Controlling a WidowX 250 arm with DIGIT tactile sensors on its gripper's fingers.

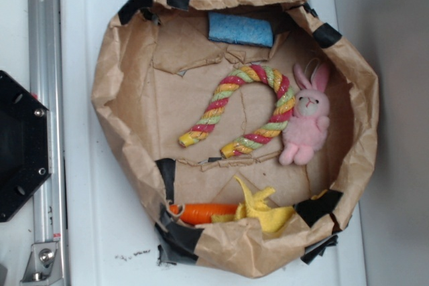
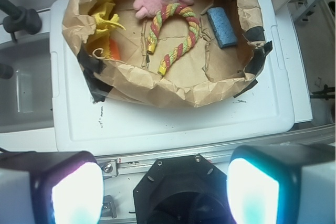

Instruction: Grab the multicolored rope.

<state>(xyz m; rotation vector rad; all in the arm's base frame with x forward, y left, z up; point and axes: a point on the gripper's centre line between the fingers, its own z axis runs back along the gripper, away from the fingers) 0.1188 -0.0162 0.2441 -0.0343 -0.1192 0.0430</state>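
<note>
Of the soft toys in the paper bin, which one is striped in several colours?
The multicolored rope, a horseshoe arch twisted in red, yellow and green; the bunny is plain pink, the cloth toy plain yellow.

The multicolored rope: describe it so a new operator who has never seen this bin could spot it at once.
Look inside the brown paper-lined basket on the white surface. Near its middle lies the multicolored rope, a thick twisted cord bent into a horseshoe arch, striped red-pink, yellow and light green. The pink plush bunny beside one leg is fuzzy and single-colored, and the blue sponge is a flat block.

A white plastic surface (image 1: 100, 232) beside an aluminium rail (image 1: 45, 98), with grey floor (image 1: 395, 31) alongside.
</note>
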